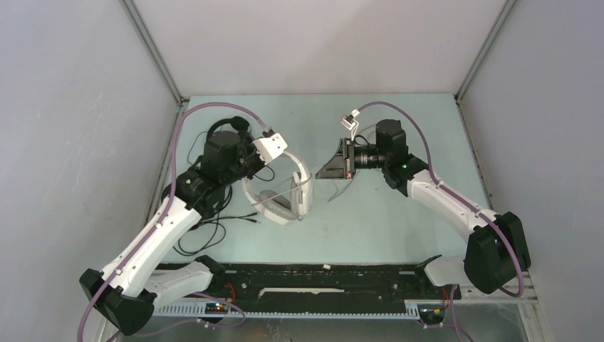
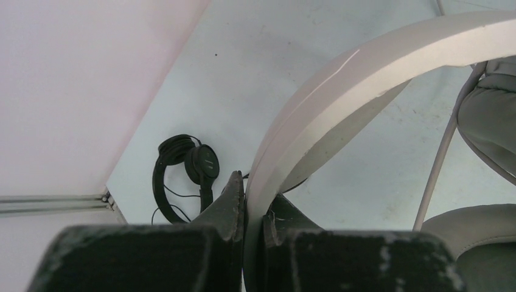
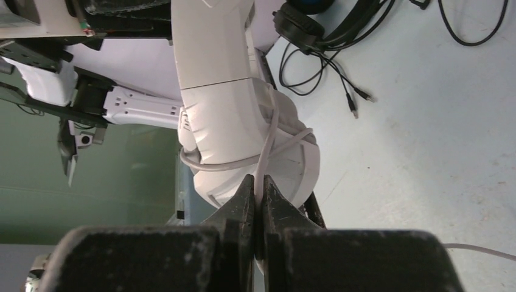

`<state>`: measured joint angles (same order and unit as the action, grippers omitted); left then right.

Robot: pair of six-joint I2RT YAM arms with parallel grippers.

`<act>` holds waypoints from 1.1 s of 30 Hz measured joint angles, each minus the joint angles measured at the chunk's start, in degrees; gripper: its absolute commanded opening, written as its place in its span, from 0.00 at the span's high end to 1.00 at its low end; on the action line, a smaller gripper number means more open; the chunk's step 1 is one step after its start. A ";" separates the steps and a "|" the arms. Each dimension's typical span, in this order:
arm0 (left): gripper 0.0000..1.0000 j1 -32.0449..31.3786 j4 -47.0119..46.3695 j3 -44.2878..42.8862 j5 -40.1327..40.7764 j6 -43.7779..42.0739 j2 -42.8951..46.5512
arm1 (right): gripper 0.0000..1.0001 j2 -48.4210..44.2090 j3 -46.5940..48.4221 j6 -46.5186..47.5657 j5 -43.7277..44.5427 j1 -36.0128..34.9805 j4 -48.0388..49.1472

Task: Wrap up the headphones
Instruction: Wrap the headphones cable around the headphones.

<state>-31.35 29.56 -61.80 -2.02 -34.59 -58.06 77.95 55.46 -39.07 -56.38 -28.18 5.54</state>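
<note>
Left claw [image 2: 254, 210] is pinching the headband [image 2: 365, 79] of the white headset [image 1: 281, 199], its jaws nearly closed on the thin band, and is holding the headset near the middle of the counter [image 1: 399, 235]. Right claw [image 3: 260, 198] is clamping tight on the pale cable [image 3: 268, 146]. The cable is running from those jaws up to a loop lying around the headset's white body.

Several things are threatening the wrap. The left grip is sitting on a narrow, smooth band, so a hard pull from the right arm is likely to twist the headset or drag it out of the pinch. The loop is resting on a rounded surface, and it may be slack, though the wrist view is too close to be sure. If tension is dropping, it is liable to slide off and undo the turn. The thin cable may also be creeping through the right jaws under load. The black headset [image 2: 182, 167] and the loose black cables [image 1: 206, 235] are lying near the left arm, where a wide swing risks snagging them.
</note>
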 measured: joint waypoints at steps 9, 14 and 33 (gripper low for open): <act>1.00 -0.74 -2.36 0.22 3.02 2.16 1.88 | 0.93 -0.50 0.00 -9.40 -1.77 0.02 7.93; 1.00 -0.79 -1.66 0.26 6.32 4.68 4.00 | 0.91 -0.50 0.00 -13.49 -1.70 -2.62 14.29; 1.00 -1.01 3.43 1.81 21.62 21.33 8.13 | 0.80 6.16 4.35 -24.39 1.31 -11.30 33.14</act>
<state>-32.36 32.99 -59.99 19.59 -13.26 -49.93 84.12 59.81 -63.46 -55.07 -39.48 38.68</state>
